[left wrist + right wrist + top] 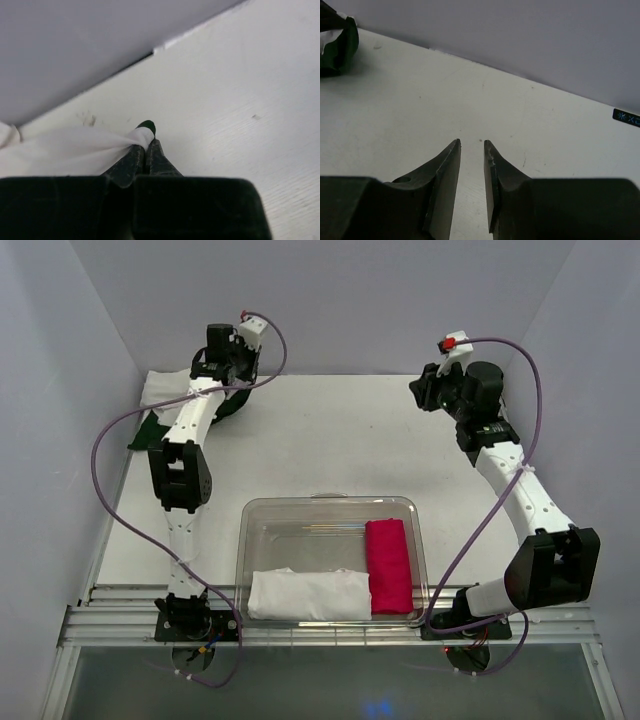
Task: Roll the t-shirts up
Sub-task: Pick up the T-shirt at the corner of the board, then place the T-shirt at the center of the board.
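Firstly, at the far left corner of the tabletop (pixel 330 440) lie both t-shirts. The white t-shirt (pixel 165 388) sits against the back wall. The dark green t-shirt (pixel 148 432) lies just beside it on the near side, and the two touch. No lettering can be made out on the white one at this size.

The left arm reaches into that corner. Seen from its wrist camera, the left claw (pixel 146 147) is closed tight on an edge of the white t-shirt, with the cloth drawn taut from the fingertips (pixel 137 157) away to the left. A small dark scrap shows at the very tip; whether it is green cloth or finger cannot be told.

Near the front centre stands a clear plastic bin (pixel 330 502). Inside, a white bundle (pixel 305 595) lies along the near wall and a pink roll (pixel 388 565) lies at the right end, the two touching.

At the far right, the right claw (pixel 471 142) hangs above bare tabletop, its jaws a little apart and holding nothing, well apart from both t-shirts.
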`<state>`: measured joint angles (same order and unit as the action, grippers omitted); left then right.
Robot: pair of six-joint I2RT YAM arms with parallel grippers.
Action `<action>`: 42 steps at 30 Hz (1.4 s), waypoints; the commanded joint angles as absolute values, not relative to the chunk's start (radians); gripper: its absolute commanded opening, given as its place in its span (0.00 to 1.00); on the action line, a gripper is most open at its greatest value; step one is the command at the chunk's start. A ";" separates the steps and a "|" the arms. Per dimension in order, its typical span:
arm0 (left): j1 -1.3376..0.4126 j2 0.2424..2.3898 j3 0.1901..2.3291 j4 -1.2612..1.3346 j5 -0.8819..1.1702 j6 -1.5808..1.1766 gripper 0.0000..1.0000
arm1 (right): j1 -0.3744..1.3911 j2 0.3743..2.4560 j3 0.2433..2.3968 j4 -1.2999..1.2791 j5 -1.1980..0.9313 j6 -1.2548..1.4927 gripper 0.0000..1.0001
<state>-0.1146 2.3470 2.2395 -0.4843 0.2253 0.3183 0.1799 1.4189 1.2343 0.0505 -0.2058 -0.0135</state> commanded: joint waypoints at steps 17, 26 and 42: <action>-0.494 2.132 2.474 0.075 0.368 0.255 0.00 | 0.163 1.273 1.371 0.130 -0.184 0.047 0.24; -0.381 2.180 2.263 -0.145 0.281 0.074 0.00 | 0.060 1.313 1.351 0.051 -0.265 0.118 0.20; -0.054 2.223 1.849 -0.365 0.419 0.077 0.00 | 0.150 1.667 1.331 -0.267 -0.287 -0.052 0.48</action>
